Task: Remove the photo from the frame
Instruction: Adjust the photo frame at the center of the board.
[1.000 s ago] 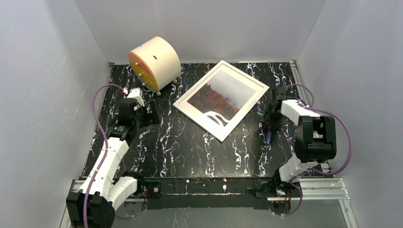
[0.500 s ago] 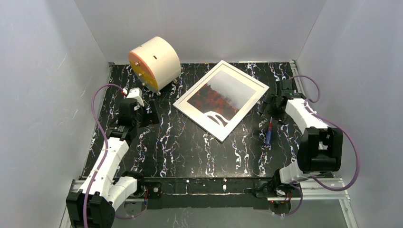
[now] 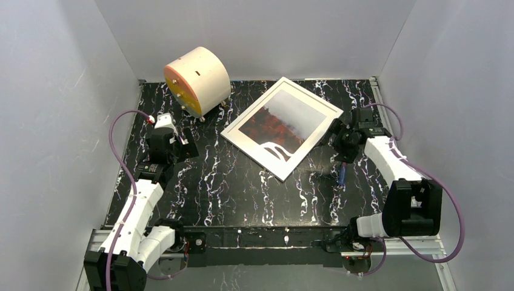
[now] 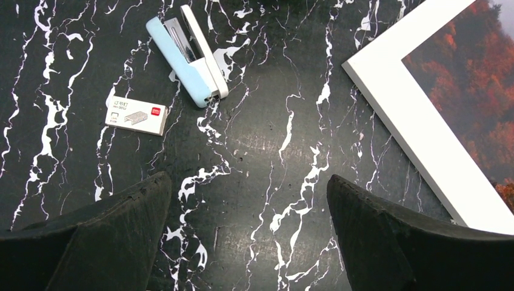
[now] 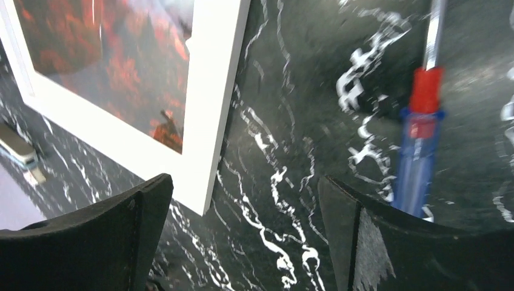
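Note:
The white frame (image 3: pixel 315 134) lies face up, turned at an angle, at the middle back of the table. The photo (image 3: pixel 280 121) of red-orange trees fading to grey mist shows inside it. My right gripper (image 3: pixel 338 140) is open and empty just off the frame's right edge. In the right wrist view (image 5: pixel 242 194) the frame's corner (image 5: pixel 209 121) and the photo (image 5: pixel 121 66) lie just ahead of the left finger. My left gripper (image 3: pixel 189 147) is open and empty over bare table left of the frame. In the left wrist view (image 4: pixel 248 188) the frame's corner (image 4: pixel 412 133) and the photo (image 4: pixel 473 91) lie at the right.
A cream cylinder with an orange face (image 3: pixel 197 80) stands at the back left. A red and blue screwdriver (image 3: pixel 343 173) lies near the right gripper and shows in its wrist view (image 5: pixel 421 133). A pale blue stapler (image 4: pixel 188 57) and a staple box (image 4: pixel 136 115) lie ahead of the left gripper.
My right arm has swung away from the screwdriver and brought its gripper up to the frame's right edge. My left gripper has shifted slightly back and to the left.

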